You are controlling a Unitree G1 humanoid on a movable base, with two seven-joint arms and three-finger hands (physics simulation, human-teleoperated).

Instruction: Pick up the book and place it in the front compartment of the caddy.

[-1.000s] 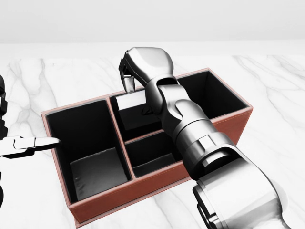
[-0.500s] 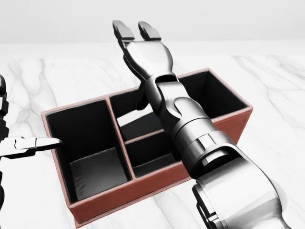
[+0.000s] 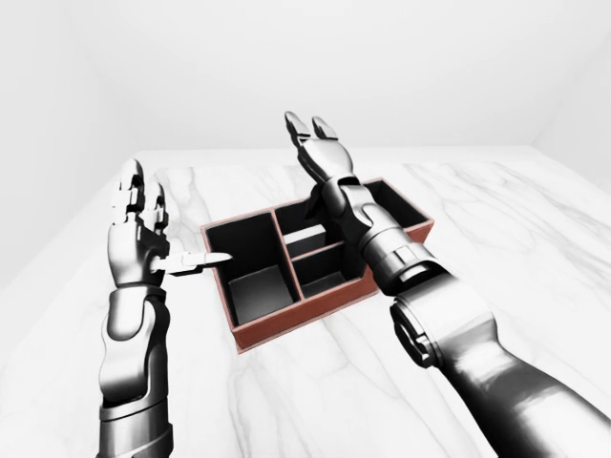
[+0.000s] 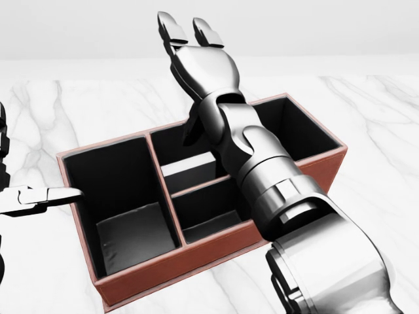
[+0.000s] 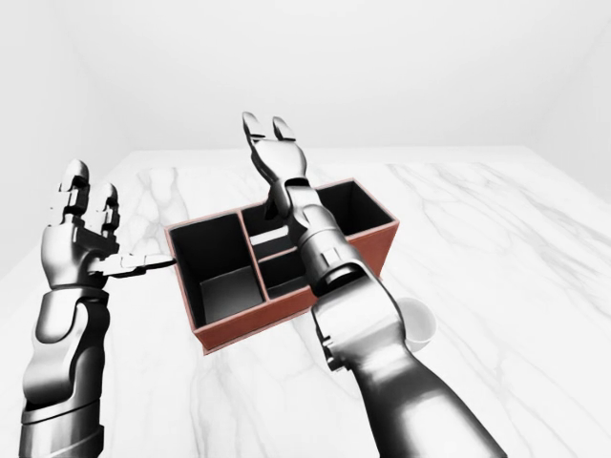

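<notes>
marble surface (image 4: 386,118): book (image 4: 188,172) upright inside caddy (image 4: 196,258) compartment; right robot hand (image 4: 190,36) released above, left robot hand (image 3: 138,224) splayed, empty.

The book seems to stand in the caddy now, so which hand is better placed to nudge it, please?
Right. The right hand hangs open above the book in the caddy; the left hand stands beside its left wall.

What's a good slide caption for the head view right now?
Right hand raised open above the red caddy, fingers spread, with the book standing in a middle compartment on the marble table.
</notes>
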